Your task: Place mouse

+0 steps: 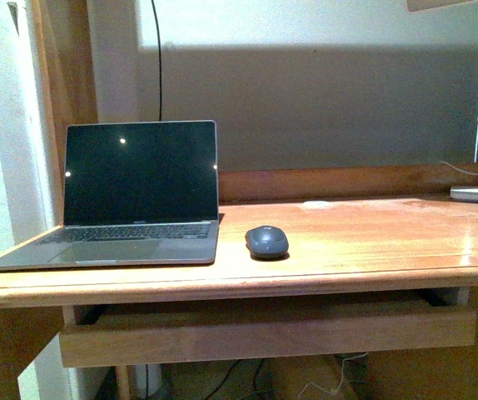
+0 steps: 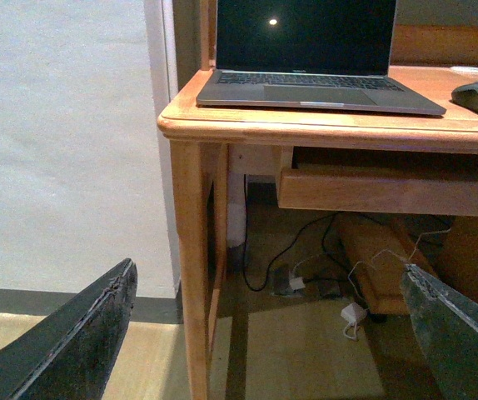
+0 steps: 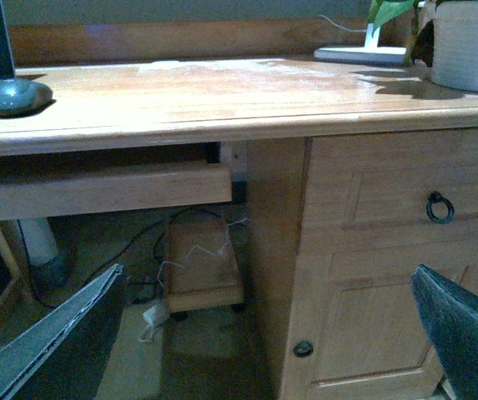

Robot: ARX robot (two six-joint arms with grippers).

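While hanging low in front of the counter point(image 1: 364, 242), left end effector point(image 2: 264, 333) spread wide, fingers point(image 2: 72, 342) far apart, gripping nothing, touching nothing. Same for right end effector point(image 3: 264, 333): splayed wide, empty, level with the cupboard front below the counter top. Neither seen from the front view. One mouse point(image 1: 266, 242), sitting flat on the wood at centre, just beside the one laptop point(image 1: 131, 196) at its 9 o'clock, not touching. One small white disc point(image 1: 316, 204) at the mouse's 1 o'clock, near the back rail. Bare wood stretching out to 3 o'clock of the mouse; front edge close at 6 o'clock.
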